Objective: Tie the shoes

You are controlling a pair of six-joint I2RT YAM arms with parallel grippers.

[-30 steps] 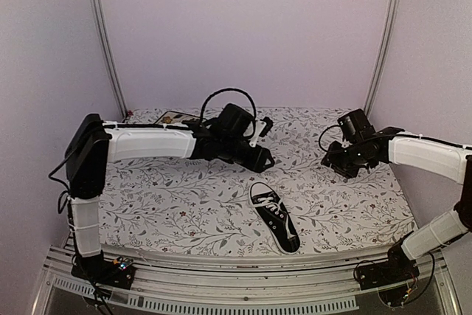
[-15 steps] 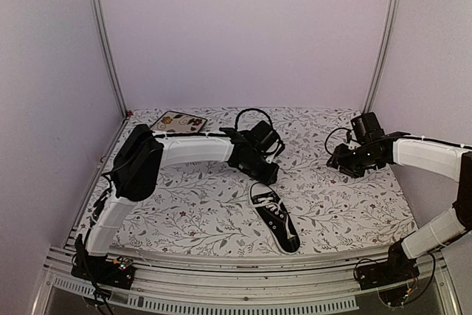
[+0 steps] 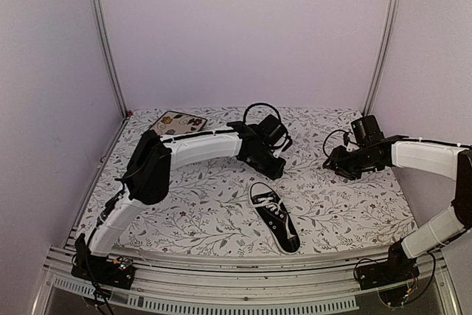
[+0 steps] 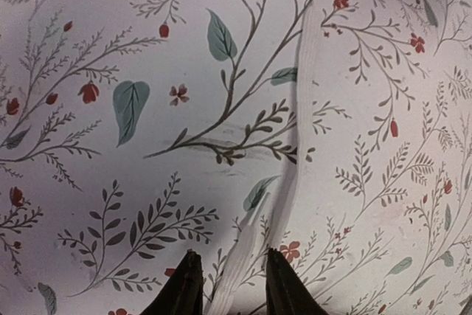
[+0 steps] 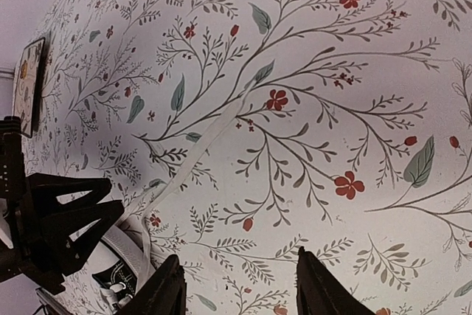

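Black canvas, low-cut: one sneaker [image 3: 274,225] with a white rubber sole edge, white toe cap and white laces, lying on its sole a little right of the middle of the counter [image 3: 354,204]. Its toe points toward the far side and its heel opening toward the near edge. Any marking on it is too small to read. The counter's covering is pale, printed with grey-green leaves and small red flowers.

One loose lace [image 4: 295,145] trails flat across the print, away from the sneaker. In the left wrist view it runs down between the two dark fingertips [image 4: 188,289] of the left pincer [image 4: 234,291]. That pincer is narrowed around the lace, yet a sliver of cloth shows on either side, so no pinch is seen. From above, the left pincer sits low over the counter just beyond the toe.

The right pincer [image 5: 240,293] stands open with nothing between its fingers, well apart from the sneaker on the right side of the counter.

Count: one sneaker, two arms, two pincers, and one square floral plate [image 3: 179,121] at the far left corner.
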